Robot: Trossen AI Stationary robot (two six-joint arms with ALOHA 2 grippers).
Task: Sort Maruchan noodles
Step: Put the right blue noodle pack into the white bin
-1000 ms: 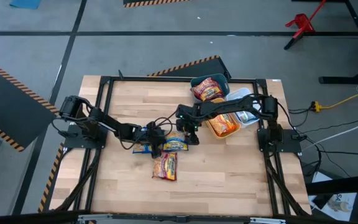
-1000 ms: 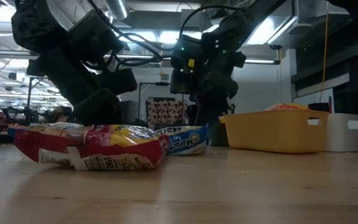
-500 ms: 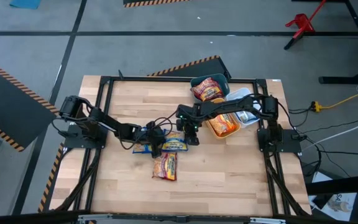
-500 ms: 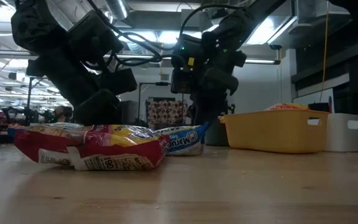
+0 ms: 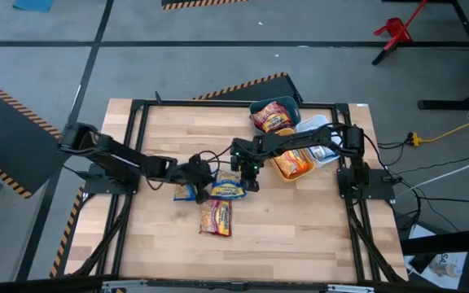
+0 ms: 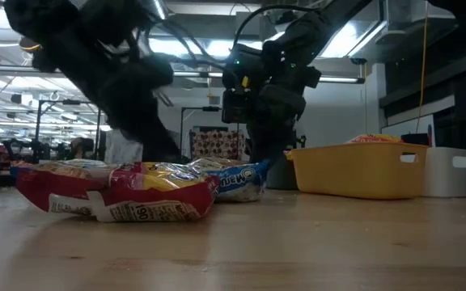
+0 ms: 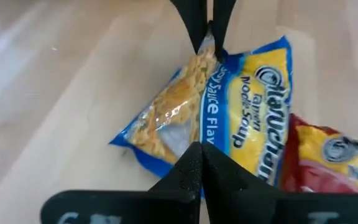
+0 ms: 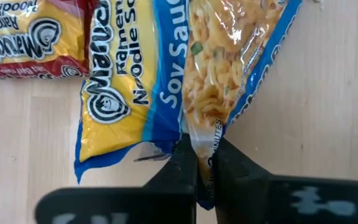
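Here, right gripper (image 8: pixel 196 163) pinched on edge of blue-yellow noodle packet (image 8: pixel 166 81) reading "Ramen Noodle Soup", "Soy Sauce", mid-table, touching red packet (image 5: pixel 216 217), left gripper (image 7: pixel 201 165) closed, empty, just beside.

Mid-table sits the noodle packet (image 5: pixel 228 190), our landmark. Just right of it hangs the right gripper (image 5: pixel 248 173), pinching its right edge. Just left of the packet is the left gripper (image 5: pixel 198 177), raised clear of it. Directly in front of the packet lies a second packet (image 5: pixel 216 217). Off to its right stand three bins (image 5: pixel 293 165), holding more packets, at the table's (image 5: pixel 169 252) far right corner.
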